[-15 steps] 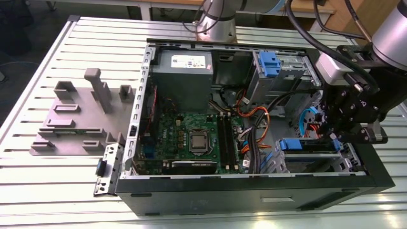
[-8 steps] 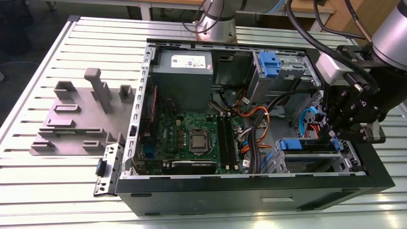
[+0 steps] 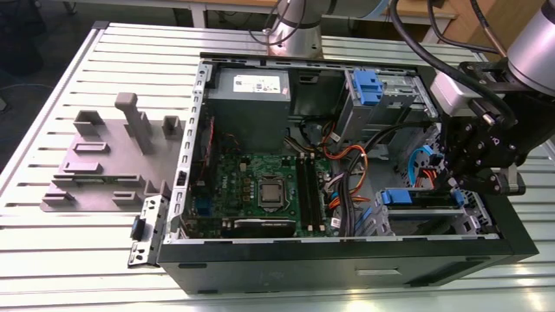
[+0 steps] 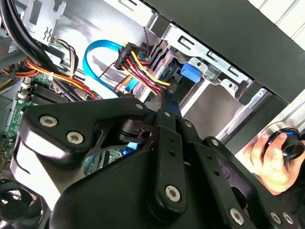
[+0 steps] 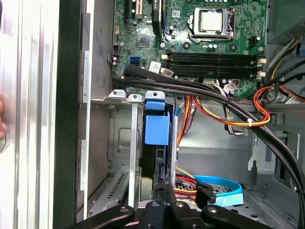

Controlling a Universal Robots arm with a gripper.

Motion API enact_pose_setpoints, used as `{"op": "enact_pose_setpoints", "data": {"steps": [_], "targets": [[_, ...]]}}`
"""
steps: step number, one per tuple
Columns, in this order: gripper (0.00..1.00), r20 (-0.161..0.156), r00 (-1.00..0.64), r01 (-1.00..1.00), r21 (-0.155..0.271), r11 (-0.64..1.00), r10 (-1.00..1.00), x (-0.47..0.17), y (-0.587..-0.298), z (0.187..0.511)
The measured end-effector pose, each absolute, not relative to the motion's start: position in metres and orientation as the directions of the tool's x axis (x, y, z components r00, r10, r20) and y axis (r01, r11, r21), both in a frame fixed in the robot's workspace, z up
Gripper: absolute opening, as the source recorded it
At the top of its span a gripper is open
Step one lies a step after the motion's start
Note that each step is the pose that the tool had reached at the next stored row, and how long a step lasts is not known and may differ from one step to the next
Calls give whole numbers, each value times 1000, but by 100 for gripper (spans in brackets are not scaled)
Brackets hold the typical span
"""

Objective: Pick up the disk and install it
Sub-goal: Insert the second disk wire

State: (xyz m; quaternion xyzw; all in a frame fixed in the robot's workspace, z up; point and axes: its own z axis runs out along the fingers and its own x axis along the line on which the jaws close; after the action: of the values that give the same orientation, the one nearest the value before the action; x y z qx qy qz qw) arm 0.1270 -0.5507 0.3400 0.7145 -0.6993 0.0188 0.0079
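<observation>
The disk [image 5: 156, 131] sat on edge inside the metal drive cage [image 5: 131, 157] at the front corner of the open computer case [image 3: 347, 266]. The blue tab of its carrier faced the motherboard [image 5: 209, 43] and its thin dark body ran back along the slot. In the exterior view the same blue end [image 3: 407, 197] showed in the lower bay, at the case's side towards the exterior view's right.

The gripper [image 5: 165, 191] hung just at the disk's other end, beside the bundle of red, yellow and black power wires [image 5: 190, 183]. Its fingers [image 4: 164, 98] were drawn together to a narrow tip with nothing visible between them. Whether that tip touched the disk could not be told. In the exterior view the gripper [image 3: 457, 188] stood low over the cage, right beside the disk.

A light-blue data cable [image 5: 224, 191] looped just next to the fingers, inside the case. Farther along the case floor lay the motherboard [image 3: 260, 188], and beyond it the grey power-supply box [image 3: 251, 97] in the far corner. A second blue carrier [image 3: 367, 88] stood in the upper bay.

The case rested on a slatted metal worktop [image 3: 87, 260]. A grey fixture plate [image 3: 95, 175] lay on the worktop at the exterior view's left, close beside the case. In the second wrist view a person's hand [image 4: 269, 160] rested outside the case wall, closed over a dark rounded object [image 4: 288, 148].
</observation>
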Motion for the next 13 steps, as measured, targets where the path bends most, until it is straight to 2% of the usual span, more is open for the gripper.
{"op": "enact_pose_setpoints", "data": {"steps": [13], "targets": [[11,38,21,-1000,-15,-22,-999,121,-551,340]]}}
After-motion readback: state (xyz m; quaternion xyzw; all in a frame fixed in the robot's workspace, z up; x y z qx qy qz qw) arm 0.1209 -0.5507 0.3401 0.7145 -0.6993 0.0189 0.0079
